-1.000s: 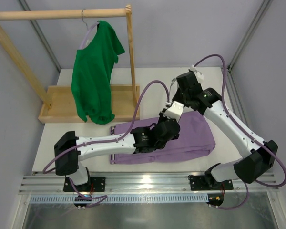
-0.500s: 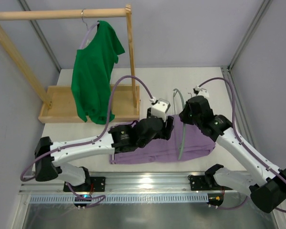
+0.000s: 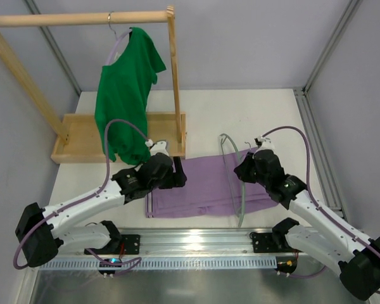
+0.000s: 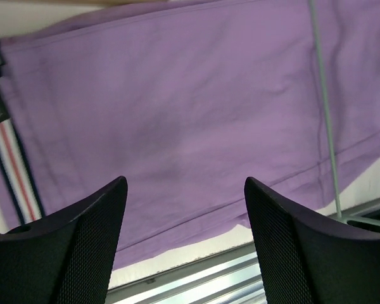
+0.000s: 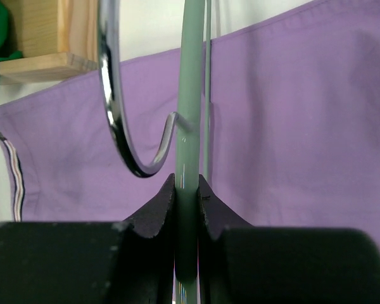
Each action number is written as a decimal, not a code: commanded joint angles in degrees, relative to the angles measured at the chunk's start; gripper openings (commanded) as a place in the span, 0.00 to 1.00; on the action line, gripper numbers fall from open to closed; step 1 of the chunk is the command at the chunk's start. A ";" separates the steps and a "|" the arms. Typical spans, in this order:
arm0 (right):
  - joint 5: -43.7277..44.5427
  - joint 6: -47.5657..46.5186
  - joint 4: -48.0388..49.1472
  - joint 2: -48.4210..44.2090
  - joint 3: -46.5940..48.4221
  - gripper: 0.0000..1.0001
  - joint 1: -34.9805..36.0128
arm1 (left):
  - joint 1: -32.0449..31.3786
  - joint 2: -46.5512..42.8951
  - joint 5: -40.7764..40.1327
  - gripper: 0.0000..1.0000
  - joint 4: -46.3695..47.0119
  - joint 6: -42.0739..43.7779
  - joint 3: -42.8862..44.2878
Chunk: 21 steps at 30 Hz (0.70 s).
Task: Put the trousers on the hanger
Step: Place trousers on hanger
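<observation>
The lilac trousers (image 3: 199, 185) lie flat on the table, with the striped waistband at their left end (image 4: 12, 158). My right gripper (image 3: 244, 170) is shut on the pale mint-green hanger (image 3: 236, 190) and holds it over the right part of the trousers. In the right wrist view the hanger's bar (image 5: 191, 114) is pinched between the jaws (image 5: 187, 183), and its metal hook (image 5: 114, 114) curves to the left. My left gripper (image 3: 177, 175) is open and empty above the trousers' left part (image 4: 177, 95). Its fingertips (image 4: 185, 183) are wide apart, and the hanger bar (image 4: 323, 114) shows at the right.
A wooden clothes rack (image 3: 173, 69) stands at the back left on a wooden base (image 3: 76, 136), with a bright green top (image 3: 123, 95) hanging from its rail. An aluminium rail (image 3: 190, 244) runs along the table's near edge. Frame posts stand at the back corners.
My left gripper has drawn back to the left, from the trousers' middle to their waistband end. My right gripper has come nearer and lower with the hanger, over the trousers' right part.
</observation>
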 commanded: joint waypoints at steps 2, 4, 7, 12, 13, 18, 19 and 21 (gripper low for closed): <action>-1.39 3.04 10.94 -4.90 -4.41 0.04 0.13 | 5.37 -4.63 1.44 0.76 -5.79 -8.11 -4.61; -0.51 3.23 11.39 -6.31 -6.09 0.04 0.22 | 6.86 -7.00 0.92 0.81 -6.93 -10.13 -6.98; -0.15 3.49 11.04 -7.20 -5.92 0.04 0.22 | 7.92 -8.85 0.13 0.82 -9.12 -12.42 -8.57; -0.51 4.63 11.22 -7.72 -8.81 0.04 0.13 | 9.24 -10.52 -2.42 0.84 -13.35 -15.06 -10.85; -0.42 4.63 11.22 -7.99 -10.56 0.04 0.22 | 9.94 -10.87 -3.12 0.85 -13.61 -15.58 -11.21; 1.16 4.63 8.76 -11.67 -14.18 0.04 0.22 | 13.89 -9.56 -1.20 0.89 -13.27 -16.73 -15.15; 1.43 4.81 7.89 -12.20 -14.35 0.04 0.22 | 14.25 -9.38 -0.58 0.89 -12.66 -17.08 -15.95; 1.60 4.28 6.04 -13.08 -14.27 0.04 0.22 | 14.78 -9.38 0.83 0.89 -10.56 -17.96 -17.70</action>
